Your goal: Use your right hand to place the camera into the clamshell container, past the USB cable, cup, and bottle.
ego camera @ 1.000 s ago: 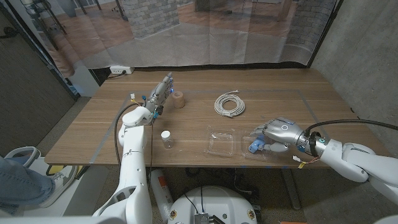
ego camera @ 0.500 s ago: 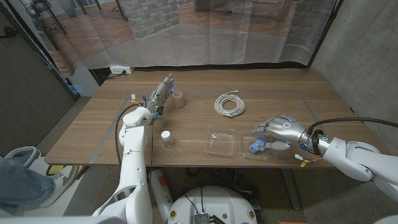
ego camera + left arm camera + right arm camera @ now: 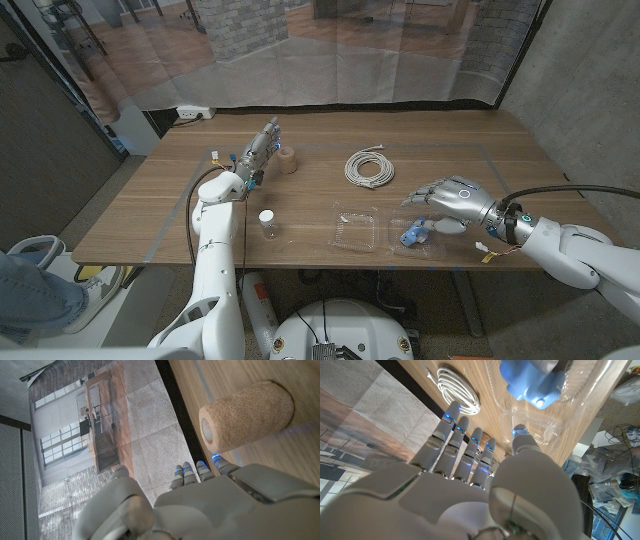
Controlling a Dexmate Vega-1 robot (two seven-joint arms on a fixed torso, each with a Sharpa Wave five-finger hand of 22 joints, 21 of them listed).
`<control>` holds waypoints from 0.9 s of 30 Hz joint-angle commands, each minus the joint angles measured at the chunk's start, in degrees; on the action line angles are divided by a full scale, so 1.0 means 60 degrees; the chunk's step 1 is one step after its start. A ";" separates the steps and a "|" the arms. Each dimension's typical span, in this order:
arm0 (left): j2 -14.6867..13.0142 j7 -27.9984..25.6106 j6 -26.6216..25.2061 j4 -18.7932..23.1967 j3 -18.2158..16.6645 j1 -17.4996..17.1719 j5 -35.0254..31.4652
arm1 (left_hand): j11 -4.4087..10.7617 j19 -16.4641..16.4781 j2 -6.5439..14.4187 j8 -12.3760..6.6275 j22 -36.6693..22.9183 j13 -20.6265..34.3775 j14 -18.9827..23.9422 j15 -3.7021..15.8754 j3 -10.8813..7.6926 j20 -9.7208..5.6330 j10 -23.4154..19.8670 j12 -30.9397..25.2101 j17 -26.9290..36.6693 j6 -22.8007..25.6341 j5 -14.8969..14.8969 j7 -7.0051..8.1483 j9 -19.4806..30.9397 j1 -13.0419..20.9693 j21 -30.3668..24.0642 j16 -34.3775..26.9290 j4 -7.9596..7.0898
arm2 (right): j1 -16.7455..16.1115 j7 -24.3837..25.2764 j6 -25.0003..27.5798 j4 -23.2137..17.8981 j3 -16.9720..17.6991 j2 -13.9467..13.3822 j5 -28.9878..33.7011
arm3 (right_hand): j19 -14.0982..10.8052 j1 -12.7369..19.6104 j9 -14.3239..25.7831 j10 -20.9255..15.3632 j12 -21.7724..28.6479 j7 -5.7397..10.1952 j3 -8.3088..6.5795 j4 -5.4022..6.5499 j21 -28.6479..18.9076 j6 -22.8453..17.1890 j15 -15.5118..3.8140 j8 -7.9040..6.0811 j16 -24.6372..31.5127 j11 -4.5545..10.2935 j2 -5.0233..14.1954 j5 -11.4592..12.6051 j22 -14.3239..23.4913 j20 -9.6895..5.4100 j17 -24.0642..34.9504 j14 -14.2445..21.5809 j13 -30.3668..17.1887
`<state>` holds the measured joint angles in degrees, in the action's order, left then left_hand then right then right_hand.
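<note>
- The camera (image 3: pixel 411 234), a small blue object, lies inside the right half of the clear clamshell container (image 3: pixel 356 230), which stands open near the front edge of the wooden table (image 3: pixel 300 205), right of centre.
- In the right wrist view the camera (image 3: pixel 532 380) sits in the clear plastic tray (image 3: pixel 570 407), apart from the fingertips (image 3: pixel 451 410).
- The right hand (image 3: pixel 448 201) hovers just beside and above the camera, fingers spread apart, holding nothing. Its palm (image 3: pixel 470 500) faces the wrist camera.
- The USB cable (image 3: pixel 369 167), a white coil, lies behind the container, toward the middle of the table; it also shows in the right wrist view (image 3: pixel 457 390).
- The bottle (image 3: pixel 267 224), small and clear with a white cap, stands upright near the front edge, left of the container and well apart from it.
- The cup (image 3: pixel 287 159), tan in colour, stands upright toward the back edge, left of centre. In the left wrist view the cup (image 3: pixel 245 415) has its open end turned toward the camera.
- The left hand (image 3: pixel 258 150) is just beside the cup, fingers extended and holding nothing. In the left wrist view the fingertips (image 3: pixel 200 467) point toward the cup; contact cannot be determined.
</note>
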<state>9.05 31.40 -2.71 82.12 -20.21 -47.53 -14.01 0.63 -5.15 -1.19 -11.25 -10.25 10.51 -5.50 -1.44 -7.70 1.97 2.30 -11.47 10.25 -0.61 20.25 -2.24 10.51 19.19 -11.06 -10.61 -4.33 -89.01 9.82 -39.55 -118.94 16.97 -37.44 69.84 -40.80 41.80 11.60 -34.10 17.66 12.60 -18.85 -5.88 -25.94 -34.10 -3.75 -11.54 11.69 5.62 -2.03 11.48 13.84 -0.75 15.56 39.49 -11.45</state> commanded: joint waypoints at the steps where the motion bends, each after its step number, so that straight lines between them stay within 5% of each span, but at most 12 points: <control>1: -0.0017 0.0046 -0.0108 0.0101 -0.0005 -0.0066 -0.0026 | -0.0032 -0.0042 0.0005 -0.0033 -0.0024 0.0047 -0.0054 -0.0029 0.0023 0.0034 0.0024 -0.0024 0.0049 0.0041 -0.0005 -0.0017 0.0054 0.0095 -0.0073 -0.0023 -0.0012 | 0.0135 0.0589 -0.0137 0.0146 -0.0008 0.0349 -0.0102 | 0.0473 -0.0193 0.0009 0.0172 -0.0178 0.0013 0.0020 0.0101 0.0145 -0.0080 0.0124 -0.0055 -0.0198 0.0045 0.0032 0.0105 -0.0022 0.0271 -0.0102 -0.0628 0.0019; 9: -0.0024 0.0044 -0.0219 0.0243 -0.0015 -0.0133 -0.0078 | -0.0044 -0.0042 0.0012 -0.0037 -0.0024 0.0047 -0.0043 -0.0039 0.0033 0.0037 0.0014 -0.0028 0.0049 0.0051 -0.0008 -0.0021 0.0054 0.0101 -0.0073 -0.0028 -0.0013 | 0.0349 0.0921 -0.0251 0.0431 -0.0146 0.0454 -0.0187 | 0.0905 -0.0251 -0.0003 0.0525 -0.0367 0.0009 0.0026 0.0080 0.0326 0.0075 0.0180 0.0030 -0.0299 0.0079 0.0064 0.0133 -0.0085 0.0479 -0.0244 -0.1361 0.0021; 27: -0.0035 0.0095 -0.0520 0.0784 0.0064 -0.0244 -0.0241 | -0.0024 -0.0044 0.0026 -0.0040 -0.0024 0.0047 -0.0044 -0.0030 0.0054 0.0035 0.0012 -0.0028 0.0048 0.0066 -0.0013 -0.0020 0.0055 0.0118 -0.0073 -0.0027 -0.0013 | 0.0548 0.1251 -0.0122 0.0554 -0.0372 0.0544 -0.0081 | 0.0880 -0.0316 -0.0002 0.0508 -0.0378 0.0013 0.0027 0.0107 0.0327 0.0152 0.0102 0.0050 -0.0177 0.0115 0.0128 0.0141 -0.0119 0.0457 -0.0300 -0.1268 0.0019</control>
<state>8.91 31.75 -4.61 84.67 -20.20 -48.48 -14.80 0.63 -5.15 -1.19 -11.25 -10.25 10.51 -5.50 -1.44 -7.71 1.97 2.30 -11.47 10.25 -0.61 20.25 -2.24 10.51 19.19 -11.06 -10.61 -4.34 -86.41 16.10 -40.81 -116.14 15.58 -34.45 68.91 -35.34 40.19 11.46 -31.20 15.30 12.90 -18.49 -5.52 -23.93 -33.35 -2.89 -11.14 10.22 6.02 -1.26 12.09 13.04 2.46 13.79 31.53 -11.19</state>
